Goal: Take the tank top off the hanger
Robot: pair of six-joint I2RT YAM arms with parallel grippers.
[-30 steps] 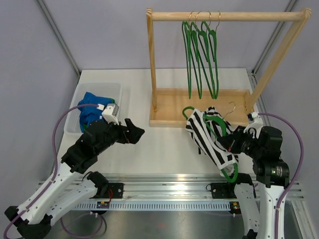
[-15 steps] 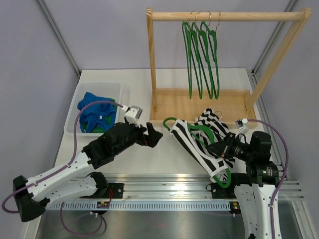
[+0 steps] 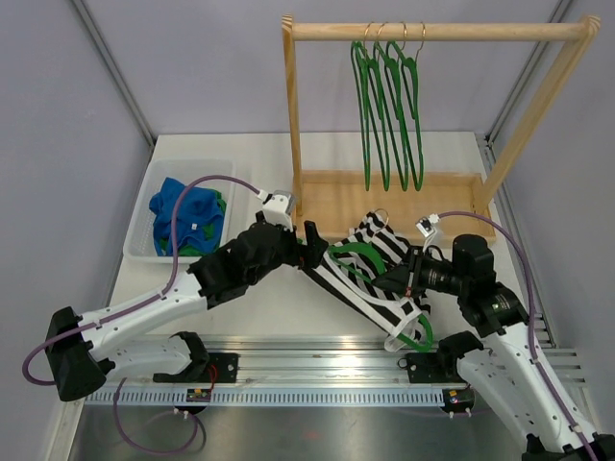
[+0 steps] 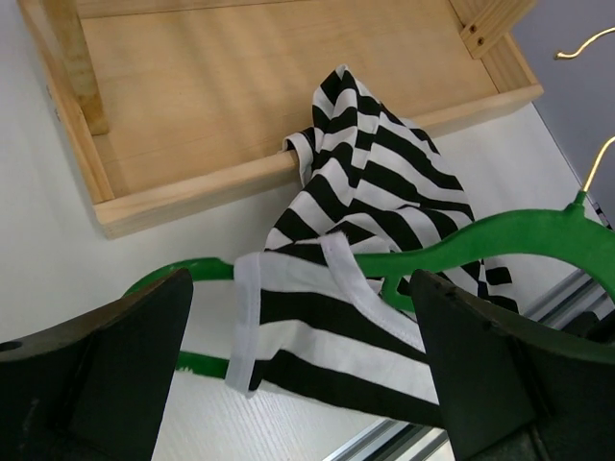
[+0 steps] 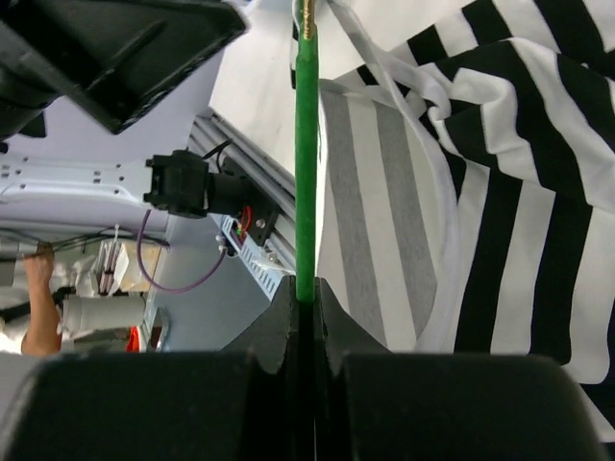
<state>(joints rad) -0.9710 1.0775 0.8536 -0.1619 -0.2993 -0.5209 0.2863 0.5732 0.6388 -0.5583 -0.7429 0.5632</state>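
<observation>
The black-and-white striped tank top [image 3: 360,274] hangs on a green hanger [image 3: 354,250], held over the table in front of the wooden rack. My right gripper [image 3: 396,282] is shut on the hanger's green bar [image 5: 306,144], with the tank top [image 5: 500,144] draped to its right. My left gripper [image 3: 313,248] is open at the garment's left end. In the left wrist view the white-edged strap and striped cloth [image 4: 384,182] lie between its spread fingers [image 4: 106,365], over the hanger [image 4: 500,238]. I cannot tell whether the fingers touch the cloth.
The wooden rack [image 3: 384,204] stands at the back right, with several empty green hangers [image 3: 389,96] on its top rail. A clear bin [image 3: 226,173] holding blue and green clothes sits at the left. The metal rail [image 3: 317,360] runs along the table's near edge.
My left arm has swung right from beside the bin to the tank top's left end. My right arm has carried the hanger and tank top to the left, toward it.
</observation>
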